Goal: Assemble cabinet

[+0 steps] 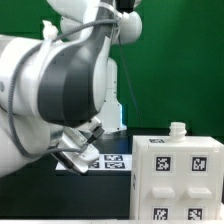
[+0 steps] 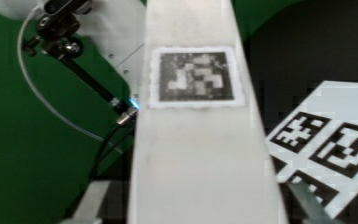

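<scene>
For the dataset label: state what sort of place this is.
Probably a robotics lab bench: a green backdrop, a white robot arm, and a tagged marker board near the tagged cabinet box.

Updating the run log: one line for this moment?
gripper shut on panel | panel in air | cabinet box standing apart

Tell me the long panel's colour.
White panel, with one black-and-white square tag; wrist view shows it best.
</scene>
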You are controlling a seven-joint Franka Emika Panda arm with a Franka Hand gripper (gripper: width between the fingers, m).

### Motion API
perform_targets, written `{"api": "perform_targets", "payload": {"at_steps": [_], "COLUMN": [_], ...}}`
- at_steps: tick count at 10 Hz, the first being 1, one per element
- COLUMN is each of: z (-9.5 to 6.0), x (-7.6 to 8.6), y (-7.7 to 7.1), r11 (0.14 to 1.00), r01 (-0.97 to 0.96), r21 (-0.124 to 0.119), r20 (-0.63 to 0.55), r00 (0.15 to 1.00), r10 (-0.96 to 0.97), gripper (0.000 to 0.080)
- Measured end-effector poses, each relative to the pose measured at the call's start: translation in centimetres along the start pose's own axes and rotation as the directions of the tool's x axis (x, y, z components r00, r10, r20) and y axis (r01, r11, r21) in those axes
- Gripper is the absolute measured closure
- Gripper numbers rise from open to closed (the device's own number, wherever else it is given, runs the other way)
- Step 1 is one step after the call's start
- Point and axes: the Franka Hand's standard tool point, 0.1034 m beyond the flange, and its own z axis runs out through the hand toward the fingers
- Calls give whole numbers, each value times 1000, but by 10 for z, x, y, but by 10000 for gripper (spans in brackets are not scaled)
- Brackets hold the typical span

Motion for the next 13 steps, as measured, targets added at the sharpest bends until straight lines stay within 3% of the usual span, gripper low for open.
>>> {"api": "perform_targets", "payload": {"at_steps": [1, 2, 4, 5, 8, 9, 10, 11, 12, 13], "z": [1, 1, -6, -8, -12, -19, -29, -28, -28, -28], "x": [-2, -3, -2, -1, 6, 10, 15, 14, 14, 15], "y": [4, 6, 3, 4, 3, -3, -8, -7, -6, -6], "r11": [1000, 998, 977, 963, 940, 918, 872, 847, 838, 838], "r01": [-4, -10, 29, 36, -117, -158, -170, -164, -160, -161], "r21": [17, 56, 212, 268, 319, 364, 460, 506, 522, 520], "r20": [-9, -49, -61, -72, -41, -48, -53, -64, -68, -67], "r00": [1000, 999, 998, 997, 990, 981, 975, 972, 971, 971], "r10": [4, 12, -16, -18, 137, 188, 218, 226, 228, 228], "gripper": [512, 512, 512, 512, 512, 512, 512, 512, 512, 512]}}
